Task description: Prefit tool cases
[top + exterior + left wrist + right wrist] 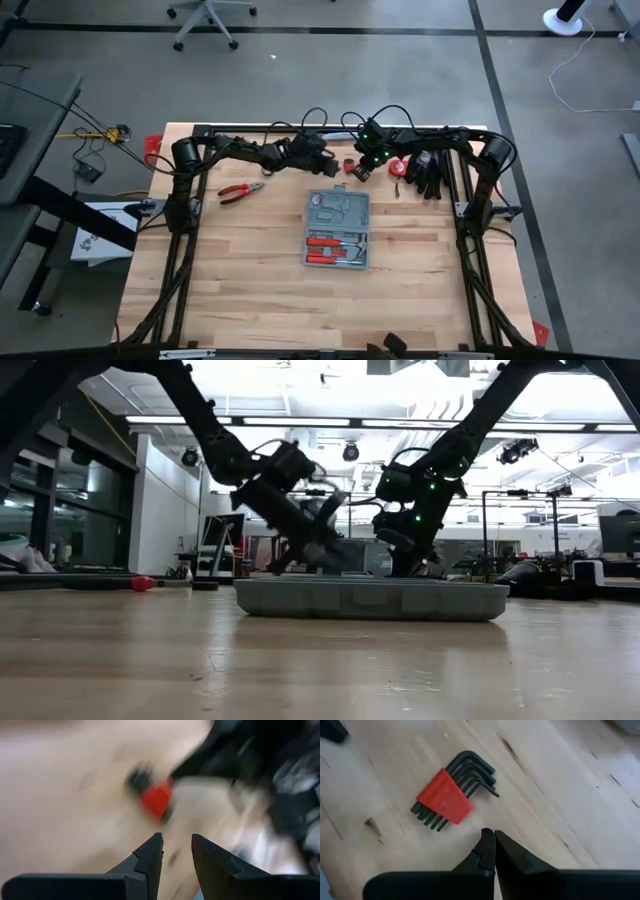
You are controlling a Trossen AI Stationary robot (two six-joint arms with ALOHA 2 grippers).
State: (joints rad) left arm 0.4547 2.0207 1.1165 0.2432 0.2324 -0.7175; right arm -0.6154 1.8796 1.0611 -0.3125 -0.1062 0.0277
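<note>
The blue-grey tool case lies open and flat on the table's middle, with red-handled tools in its near half; in the low view its wall shows. Just beyond its far edge lies a set of black hex keys in a red holder. My right gripper hovers shut beside the set, its tips a short way off it. My left gripper stands open with nothing between its fingers, pointing at the same set from the table's left.
Red-handled pliers lie at the far left of the table. A small red tool and black gloves lie at the far right. The near half of the wooden table is bare.
</note>
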